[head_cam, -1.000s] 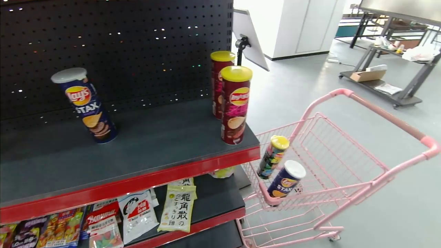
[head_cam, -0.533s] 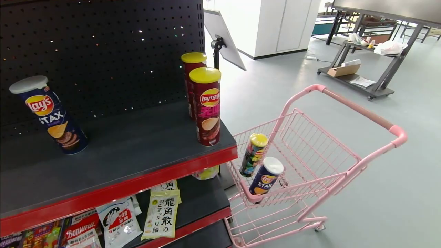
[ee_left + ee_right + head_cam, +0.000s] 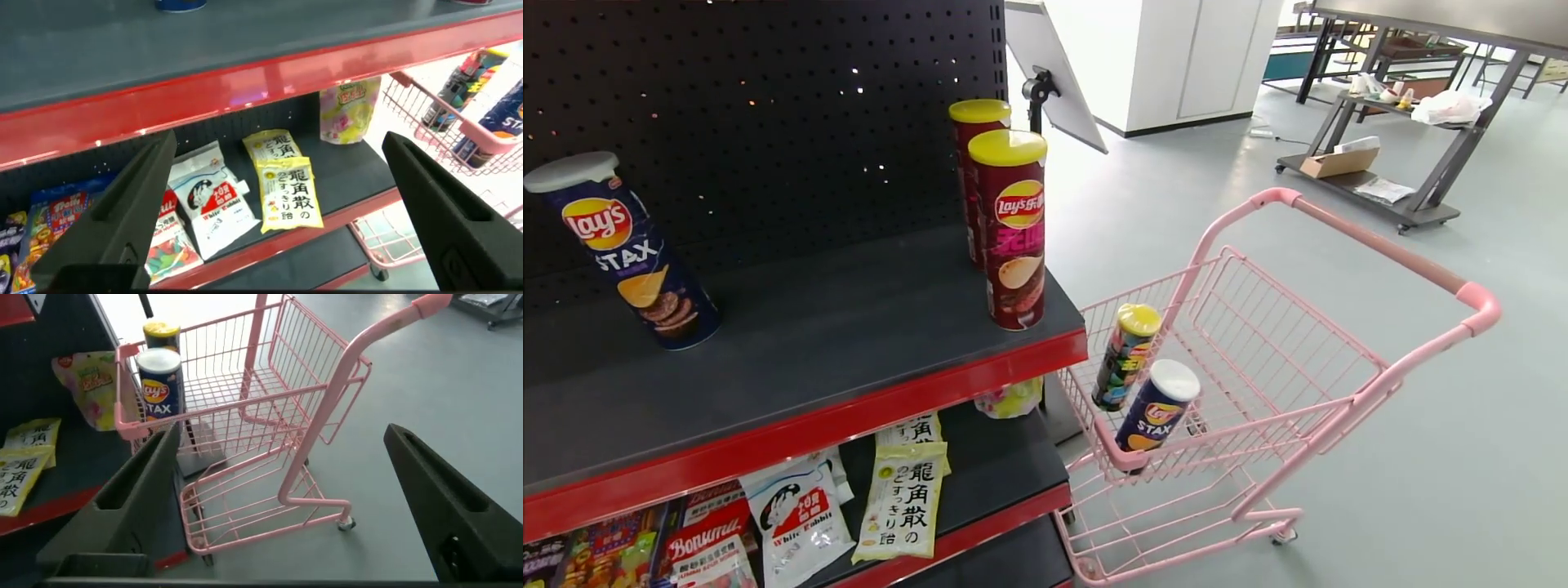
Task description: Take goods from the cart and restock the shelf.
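Restocking scene at a retail shelf. The shelf's upper board (image 3: 849,327) is a flat, matte dark-grey slab with a glossy red front lip, backed by a black perforated pegboard (image 3: 768,98). Three cylindrical chip cans stand on it: a blue can with a white plastic lid (image 3: 629,253) near the pegboard, and at the far corner beside the cart a maroon can with a yellow lid (image 3: 1013,237), with a second maroon can (image 3: 974,155) directly behind it. The lower board carries flat, soft packets: a white pillow bag (image 3: 796,514), yellow printed sachets (image 3: 907,498) and a pale yellow-green pouch (image 3: 1010,400). The pink cart (image 3: 1376,243), built of thin wire mesh with a tubular handle, stands just beside the shelf end. Its basket holds the goods left to stock, in the corner nearest the shelf: a blue white-lidded can (image 3: 1158,404) in front and a dark, multicoloured yellow-lidded can (image 3: 1125,359) close behind it. The left gripper (image 3: 279,140) hangs before the lower board, its dark wedge-shaped fingers spread wide and holding nothing. The right gripper (image 3: 282,433) hangs above the floor facing the cart, likewise spread and empty.
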